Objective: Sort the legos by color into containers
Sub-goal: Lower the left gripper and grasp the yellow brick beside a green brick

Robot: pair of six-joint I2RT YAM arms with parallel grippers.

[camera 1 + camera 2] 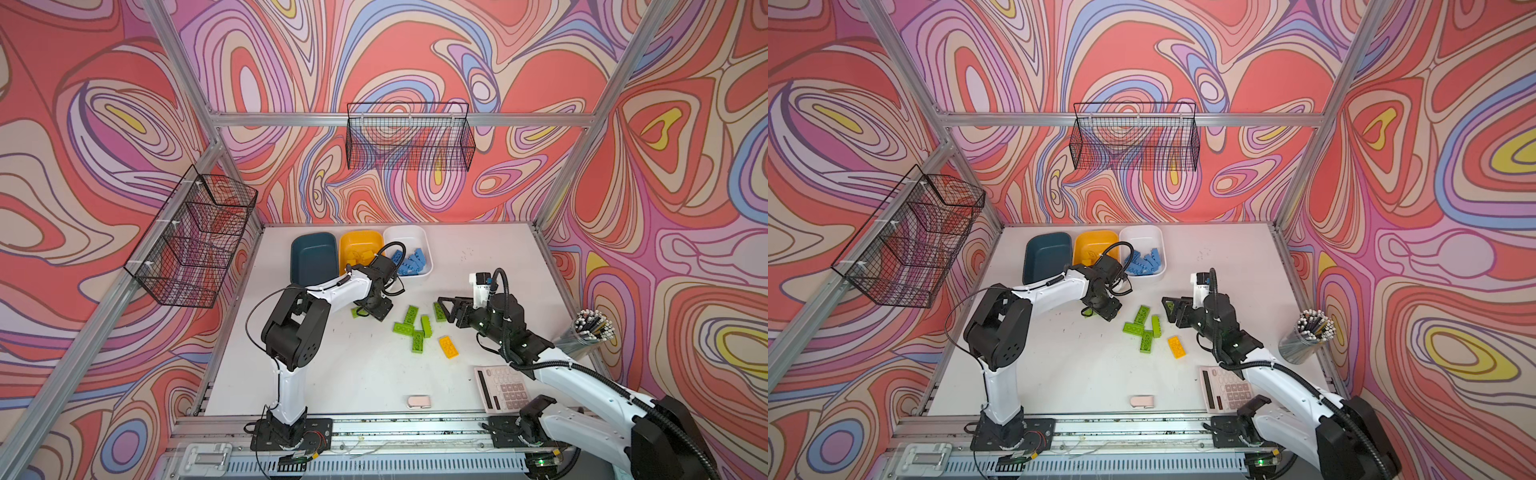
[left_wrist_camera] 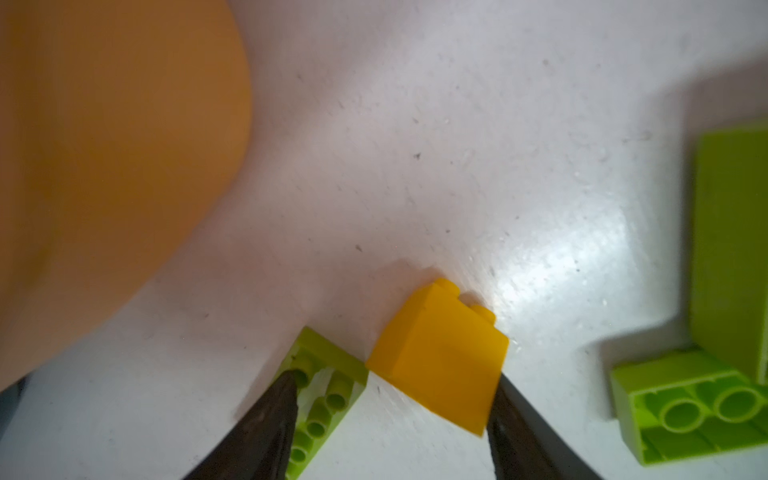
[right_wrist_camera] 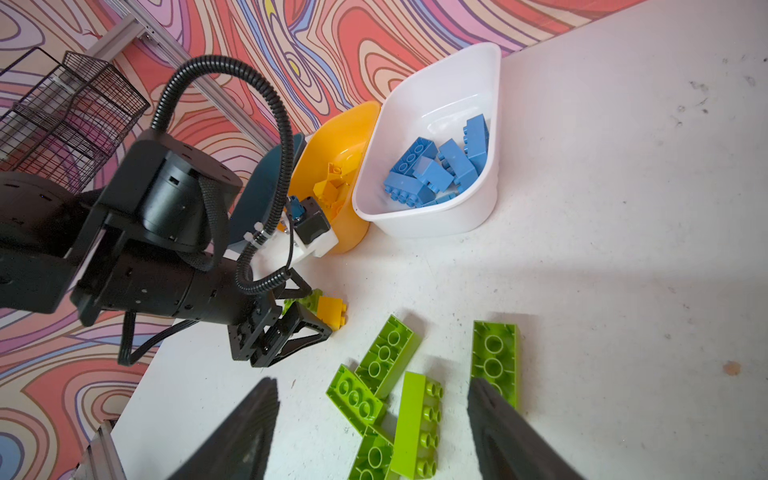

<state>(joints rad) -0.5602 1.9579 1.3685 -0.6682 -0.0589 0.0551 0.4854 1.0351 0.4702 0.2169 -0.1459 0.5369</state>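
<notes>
At the table's back stand three containers in a row: a teal tub [image 1: 313, 257], a yellow tub [image 1: 360, 243] holding yellow legos [image 3: 332, 189], and a white tub [image 1: 409, 237] holding blue legos [image 3: 436, 170]. Several green legos [image 1: 411, 328] and one long yellow brick [image 1: 449, 347] lie mid-table. My left gripper [image 2: 395, 380] is low over the table, open, its jaws astride a short yellow brick [image 2: 440, 361] and a green brick [image 2: 320, 390]. Above the green cluster my right gripper [image 3: 374, 384] hovers open with nothing held.
A pink calculator [image 1: 503, 388] and a cup of pens [image 1: 590, 332] sit at the right. A small pale object [image 1: 419, 401] lies near the front edge. Black wire baskets [image 1: 195, 237] hang on the left and back walls.
</notes>
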